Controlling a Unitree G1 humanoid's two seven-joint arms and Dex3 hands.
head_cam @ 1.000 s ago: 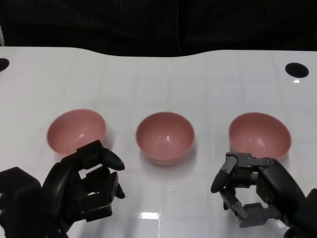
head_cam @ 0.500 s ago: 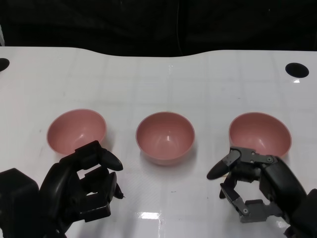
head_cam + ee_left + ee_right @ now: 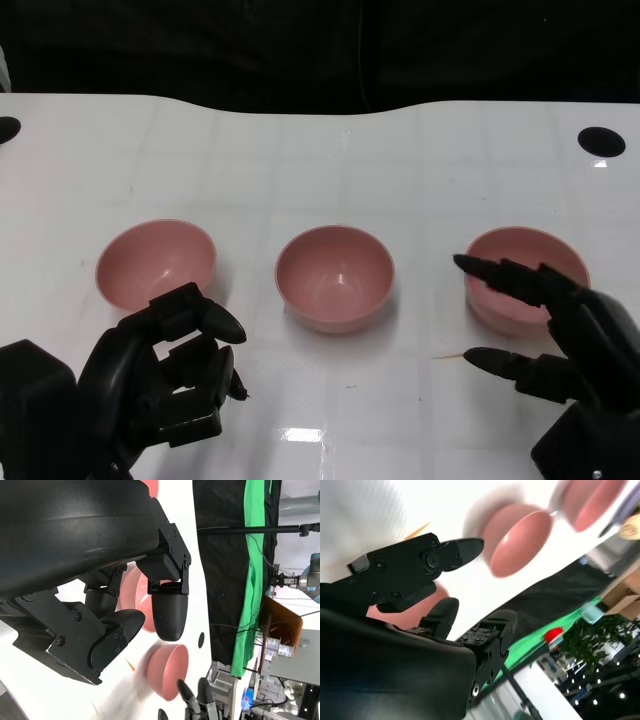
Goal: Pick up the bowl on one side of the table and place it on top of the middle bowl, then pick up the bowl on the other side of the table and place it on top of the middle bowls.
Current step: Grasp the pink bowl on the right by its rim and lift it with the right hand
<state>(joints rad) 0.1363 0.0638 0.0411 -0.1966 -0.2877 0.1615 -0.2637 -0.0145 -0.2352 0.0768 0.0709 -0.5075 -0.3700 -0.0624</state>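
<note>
1. You have three pink bowls in a row across the white table (image 3: 320, 150): the left bowl (image 3: 155, 265), the middle bowl (image 3: 334, 278) and the right bowl (image 3: 520, 275). All sit upright and well apart, and nothing is stacked yet.

2. Your right hand (image 3: 560, 345) is at the near side of the right bowl with its fingers (image 3: 500, 272) spread wide. One reaches over the near rim and another (image 3: 505, 362) stretches low beside the bowl. It holds nothing, and you cannot tell from these views whether any fingertip touches the rim.

3. Your left hand (image 3: 165, 385) sits just near the left bowl with its fingers curled loosely inward around nothing. The left wrist view shows the same bent fingers with empty space between them.

4. The likely step is closing the right hand on the right bowl. Judging by the smooth, rounded wall, a shallow grip could squeeze the bowl out and send it sliding toward the far edge or tipping.

5. If the lower finger pushes before the upper one hooks the rim, you may shove the bowl left toward the middle bowl.

6. When you carry it across, a tilted release could leave it sitting crooked in the middle bowl, spoiling the second stack.

7. Keep the left hand still; a stray move could nudge the left bowl.
</note>
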